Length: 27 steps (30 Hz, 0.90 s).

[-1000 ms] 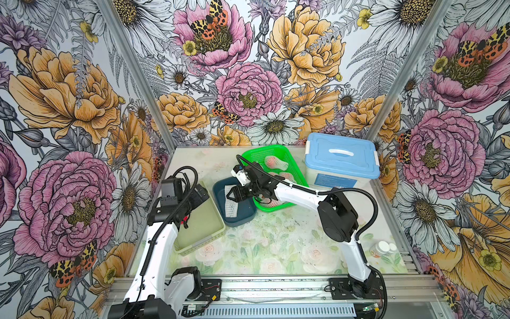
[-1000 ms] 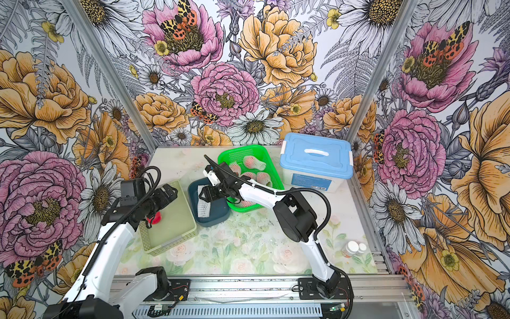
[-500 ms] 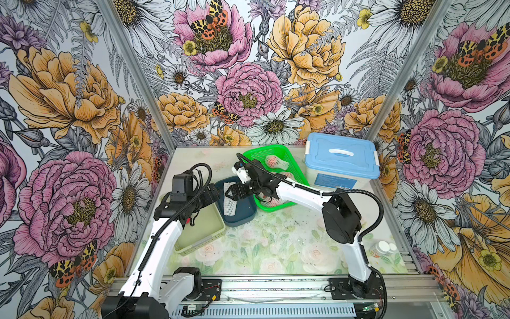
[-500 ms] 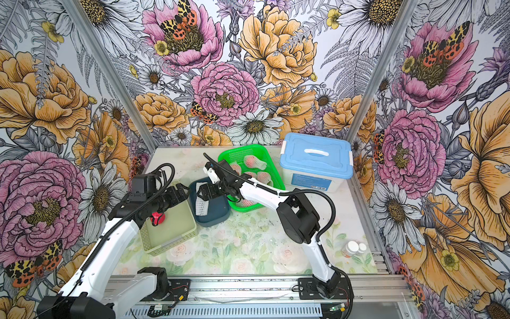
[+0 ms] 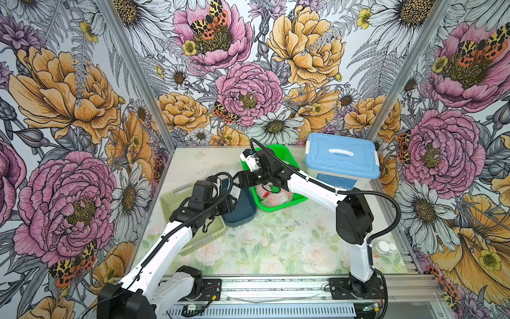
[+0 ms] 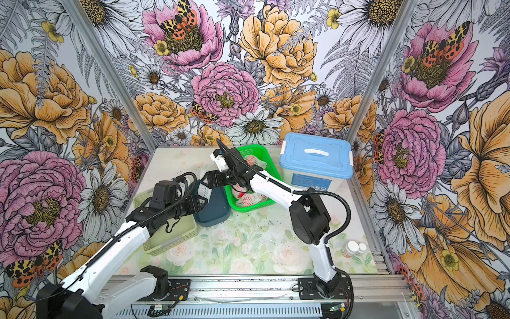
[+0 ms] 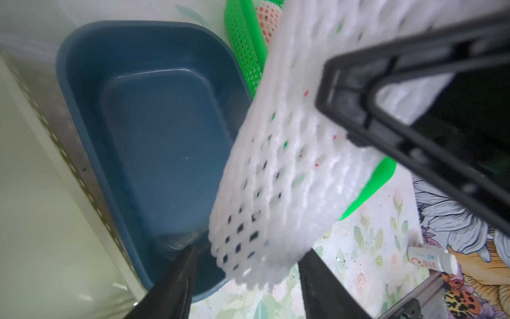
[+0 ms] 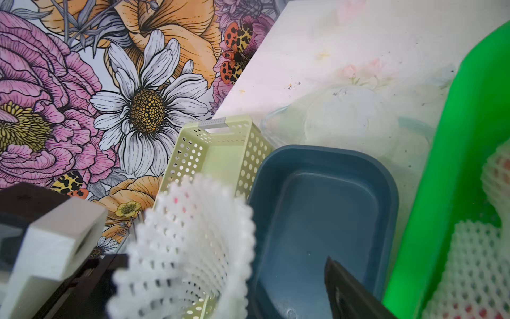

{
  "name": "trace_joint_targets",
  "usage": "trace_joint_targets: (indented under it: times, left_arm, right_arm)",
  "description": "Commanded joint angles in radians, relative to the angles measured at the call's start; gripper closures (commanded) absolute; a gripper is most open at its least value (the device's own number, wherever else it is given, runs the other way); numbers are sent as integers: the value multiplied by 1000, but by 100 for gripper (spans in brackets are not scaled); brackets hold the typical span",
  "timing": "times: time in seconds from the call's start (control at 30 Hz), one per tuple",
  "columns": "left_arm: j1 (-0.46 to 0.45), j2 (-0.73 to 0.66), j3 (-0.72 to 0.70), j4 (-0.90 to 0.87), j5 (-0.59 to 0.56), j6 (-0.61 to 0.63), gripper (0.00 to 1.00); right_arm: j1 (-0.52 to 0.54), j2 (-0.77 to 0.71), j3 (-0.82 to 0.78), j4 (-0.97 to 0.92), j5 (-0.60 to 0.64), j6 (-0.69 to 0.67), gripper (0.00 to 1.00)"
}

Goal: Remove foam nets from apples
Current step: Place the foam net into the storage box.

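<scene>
Left wrist view: the left fingers (image 7: 176, 284) are seen half spread, one on each side of the lower end of a white foam net (image 7: 276, 179), which is hung in the air over the blue tub (image 7: 138, 30). A gap is left between one finger and the net; the other is at the net's edge, and whether it presses cannot be told. One of the right fingers (image 7: 342, 99) is laid across the net's upper part. In the right wrist view the right fingers (image 8: 347, 292) are shown wide apart. The visible tip is kept well clear of the net (image 8: 187, 248), with the tub's floor showing between. No pinch across the net is seen, and what carries it cannot be told. Only here is the net's open mouth looked into, and the holes of the pale green basket (image 8: 212, 127) are made out through its mesh. In both top views the net (image 5: 234, 190) (image 6: 203, 190) is found between the two wrists, above the tub's far end, but the gap at the fingertips is too small to judge there. The apples (image 5: 273, 194), wrapped in nets, are seen lying in the green basket (image 5: 287, 205), just beside the tub on the desk (image 5: 262, 248). A blue-lidded box (image 5: 342, 154) and white bottles (image 5: 383, 247) are caught by the top views
</scene>
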Motion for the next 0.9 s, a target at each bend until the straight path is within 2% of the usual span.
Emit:
trace_joint_targets:
  times: [0.0,0.13,0.23,0.27,0.5,0.63,0.8,0.87]
  left_arm:
    - [-3,0,5,72,-67,12,48]
    - [3,35,29,68,-62,24,68]
    - [7,59,28,68,-47,19,93]
    - [7,64,27,68,-46,17,98]
    - [9,25,11,76,-50,11,100]
    - [12,36,29,66,-29,15,79]
    - [4,70,25,63,-8,2,38]
    - [0,62,18,63,-18,-7,32]
  right_arm:
    - [7,-70,-22,8,-14,7,13]
    - [-12,-99,-56,9,13,4,13]
    - [-50,-132,-93,9,24,3,13]
    - [-64,-146,-106,9,28,1,13]
    - [-113,-202,-177,9,17,-10,13]
    - [-111,-211,-200,16,28,-5,13]
    - [-126,-261,-261,16,57,-19,13]
    - [-140,-283,-288,15,68,-23,13]
